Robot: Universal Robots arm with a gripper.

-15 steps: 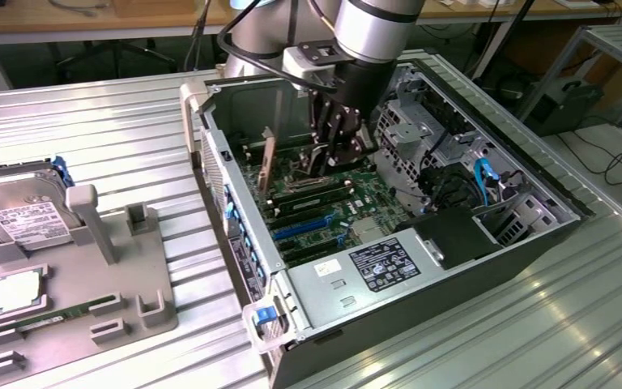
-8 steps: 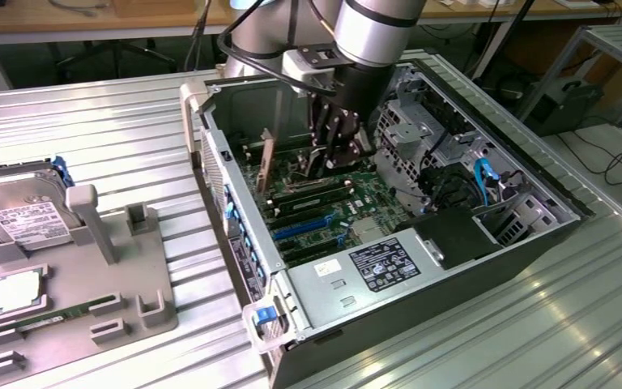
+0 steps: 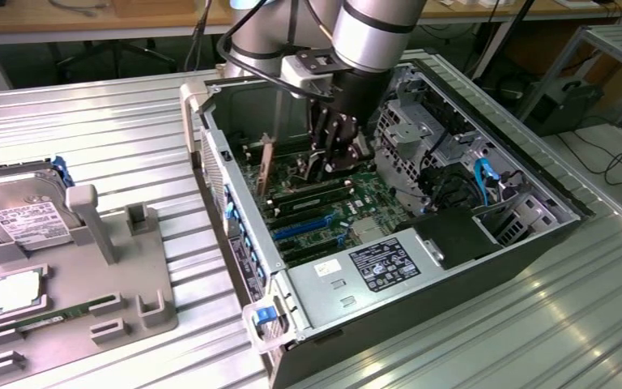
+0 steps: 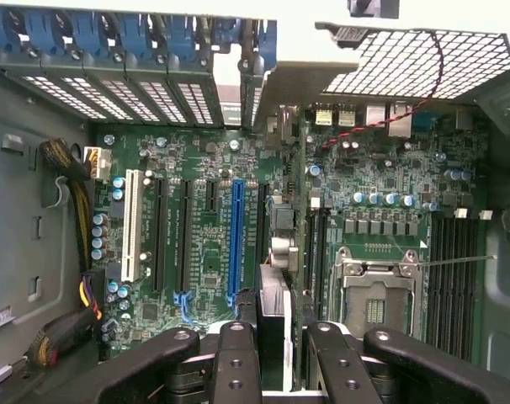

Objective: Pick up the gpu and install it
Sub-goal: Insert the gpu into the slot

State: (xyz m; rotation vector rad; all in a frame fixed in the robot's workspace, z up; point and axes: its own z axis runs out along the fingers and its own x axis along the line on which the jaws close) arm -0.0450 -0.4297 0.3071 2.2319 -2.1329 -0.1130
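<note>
The silver-grey jointed robot arm (image 3: pixel 371 36) reaches steeply down into the open black computer tower case (image 3: pixel 527 235), which lies on its side on the ribbed metal table (image 3: pixel 106 138). Its black gripper (image 3: pixel 330 154) hangs just above the green motherboard (image 3: pixel 322 207). In the wrist view the fingers (image 4: pixel 236 358) are clamped on the thin dark flat gpu card (image 4: pixel 273 324), held edge-on above the slot next to the long blue one (image 4: pixel 236 240).

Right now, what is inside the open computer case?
Inside the computer case lie the green motherboard with its slots, cables and a power supply. The gripper holds the gpu on edge over the slots. The board beneath the gpu is covered.
</note>
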